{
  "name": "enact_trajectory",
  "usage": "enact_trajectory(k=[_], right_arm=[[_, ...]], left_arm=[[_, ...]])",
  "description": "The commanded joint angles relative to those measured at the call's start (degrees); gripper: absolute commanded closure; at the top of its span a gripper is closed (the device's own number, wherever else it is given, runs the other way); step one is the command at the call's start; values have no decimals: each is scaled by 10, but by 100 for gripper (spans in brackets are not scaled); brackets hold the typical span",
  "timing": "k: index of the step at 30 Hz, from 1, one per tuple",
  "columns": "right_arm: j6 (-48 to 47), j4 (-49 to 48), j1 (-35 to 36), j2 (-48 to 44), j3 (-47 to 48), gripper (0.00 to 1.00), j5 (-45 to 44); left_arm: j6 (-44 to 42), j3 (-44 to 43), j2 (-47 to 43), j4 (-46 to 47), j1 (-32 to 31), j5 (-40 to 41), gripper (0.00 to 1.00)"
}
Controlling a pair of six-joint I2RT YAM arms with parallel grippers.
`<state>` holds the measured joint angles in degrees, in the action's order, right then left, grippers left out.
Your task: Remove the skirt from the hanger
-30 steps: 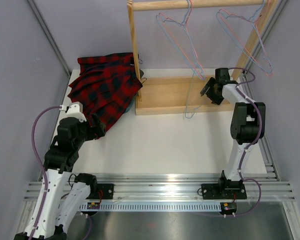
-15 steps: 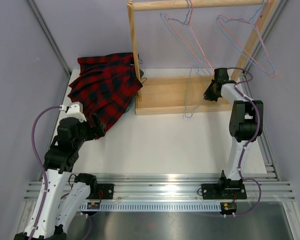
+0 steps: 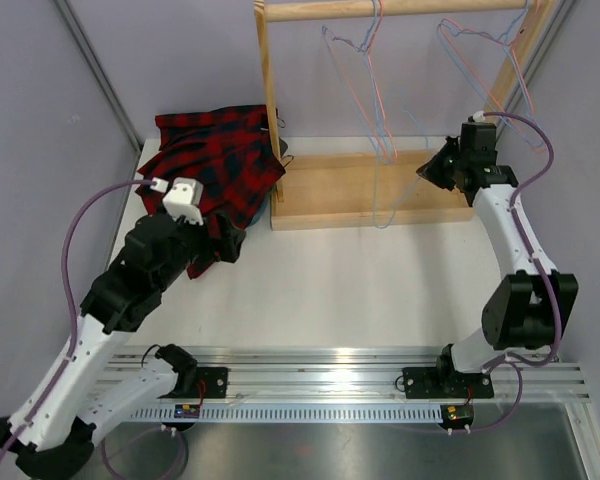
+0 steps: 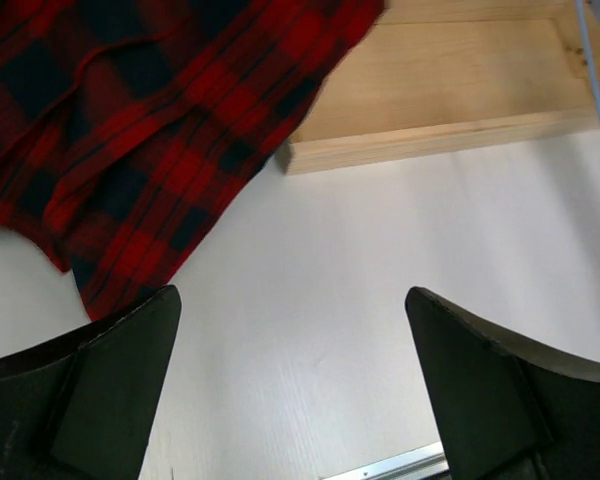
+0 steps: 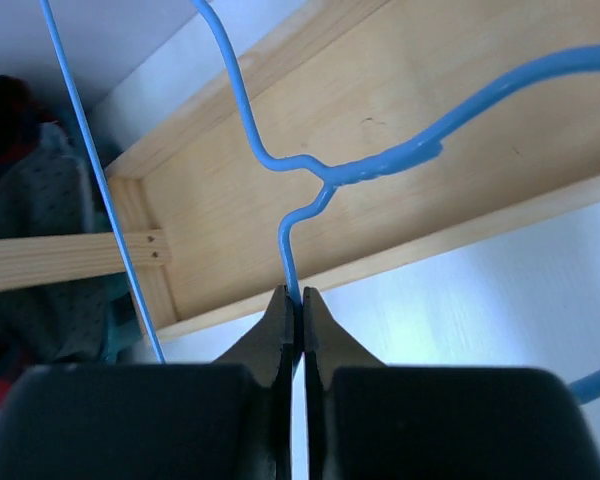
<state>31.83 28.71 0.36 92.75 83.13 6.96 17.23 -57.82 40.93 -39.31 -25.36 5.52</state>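
The red and black plaid skirt [image 3: 212, 165] lies crumpled on the table at the back left, against the wooden rack's post [image 3: 270, 100]. Its hem fills the upper left of the left wrist view [image 4: 130, 130]. My left gripper [image 3: 223, 243] hovers at the skirt's near edge, open, with only bare table between its fingers [image 4: 292, 300]. My right gripper [image 3: 438, 170] is over the rack's base, shut on the thin wire of a bare blue hanger [image 5: 380, 160], just below its twisted neck [image 5: 298, 298].
Four more wire hangers [image 3: 365, 60] [image 3: 490, 50] dangle from the rack's top rail [image 3: 400, 8]. The rack's wooden base [image 3: 350, 190] lies across the back of the table. A dark cloth [image 5: 40, 250] sits by the post. Grey walls close in both sides.
My right gripper has shut on the blue hanger wire and risen with it. My left arm has lifted and moved forward beside the skirt's near edge, still open.
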Motion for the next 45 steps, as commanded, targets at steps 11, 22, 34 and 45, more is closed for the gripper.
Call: enact_trajectory(k=[11, 22, 34, 45], right_arm=[[26, 77, 20, -227, -129, 100, 43], [38, 161, 21, -366, -148, 100, 90], [44, 222, 22, -421, -114, 100, 131], [53, 266, 22, -435, -50, 100, 184]], left_arm=[[-150, -207, 274, 217, -489, 267, 1], [-186, -298, 471, 288, -526, 215, 1], [-155, -299, 528, 322, -529, 163, 13], [-144, -285, 532, 328, -529, 142, 100]])
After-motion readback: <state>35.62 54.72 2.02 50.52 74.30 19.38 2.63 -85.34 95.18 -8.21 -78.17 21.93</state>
